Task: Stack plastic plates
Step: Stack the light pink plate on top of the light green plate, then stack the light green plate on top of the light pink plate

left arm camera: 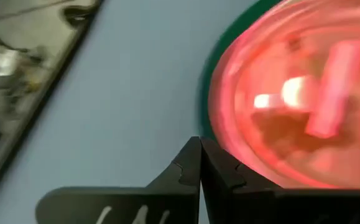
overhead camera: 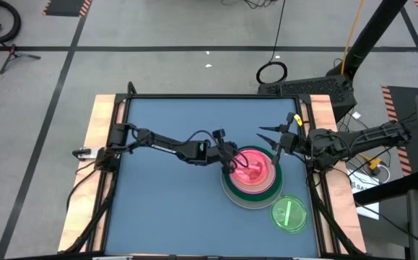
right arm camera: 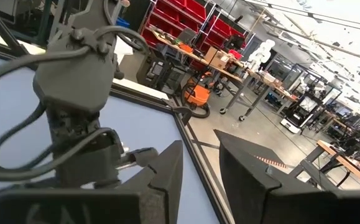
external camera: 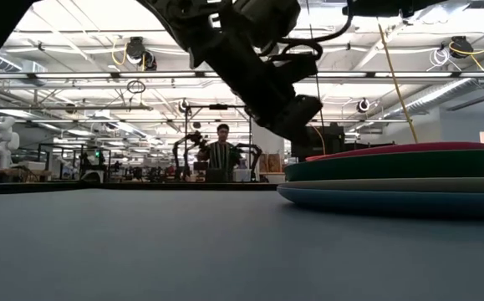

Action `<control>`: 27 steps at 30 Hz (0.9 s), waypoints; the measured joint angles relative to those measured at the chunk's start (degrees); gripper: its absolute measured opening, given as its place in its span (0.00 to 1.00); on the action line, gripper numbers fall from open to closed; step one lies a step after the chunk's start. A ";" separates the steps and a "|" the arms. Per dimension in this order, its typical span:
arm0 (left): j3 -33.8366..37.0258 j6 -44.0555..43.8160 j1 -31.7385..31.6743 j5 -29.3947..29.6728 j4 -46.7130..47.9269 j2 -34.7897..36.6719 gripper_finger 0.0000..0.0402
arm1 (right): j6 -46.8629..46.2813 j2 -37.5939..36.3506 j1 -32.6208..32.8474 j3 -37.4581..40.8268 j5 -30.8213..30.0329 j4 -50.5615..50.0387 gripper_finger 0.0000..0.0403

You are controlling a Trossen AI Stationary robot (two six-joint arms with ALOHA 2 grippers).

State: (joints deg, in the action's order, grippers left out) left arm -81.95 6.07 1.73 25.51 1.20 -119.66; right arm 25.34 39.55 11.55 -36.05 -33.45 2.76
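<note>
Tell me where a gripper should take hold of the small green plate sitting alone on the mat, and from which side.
Grip the small green plate by its thin rim, probably at the edge facing away from the stack, coming down from above. It lies flat and shallow on the mat, so only the rim offers a pinch. The open right gripper is nearer.

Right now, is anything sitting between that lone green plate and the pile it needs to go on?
Nothing visible does. The small green plate lies alone on the blue table, just beside the stack, with only bare surface between. The left pincer sits shut at the stack's edge on the opposite side; the right pincer hangs open above.
</note>
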 joint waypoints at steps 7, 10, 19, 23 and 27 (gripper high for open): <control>0.08 -5.77 0.38 -3.11 0.95 -1.46 0.01 | 0.66 0.00 0.00 0.00 -0.02 -0.01 0.24; -0.06 -6.75 0.31 -3.16 0.69 -1.82 0.01 | 0.68 0.00 0.02 0.00 -0.17 -0.03 0.24; 0.00 -7.72 1.53 -4.54 1.25 -2.01 0.00 | 0.66 -0.02 0.00 0.00 -3.28 -0.51 0.24; 0.00 -8.39 2.15 -4.05 1.52 -2.01 0.00 | 0.64 -0.02 0.00 0.00 -3.28 -0.64 0.24; 0.07 -8.43 2.97 0.25 4.32 0.53 0.00 | -0.70 -0.02 0.00 0.00 -3.28 -0.91 0.24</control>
State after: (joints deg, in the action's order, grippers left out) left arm -81.89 -2.35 4.70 25.75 5.52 -119.13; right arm 24.64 39.53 11.55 -36.05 -36.73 1.85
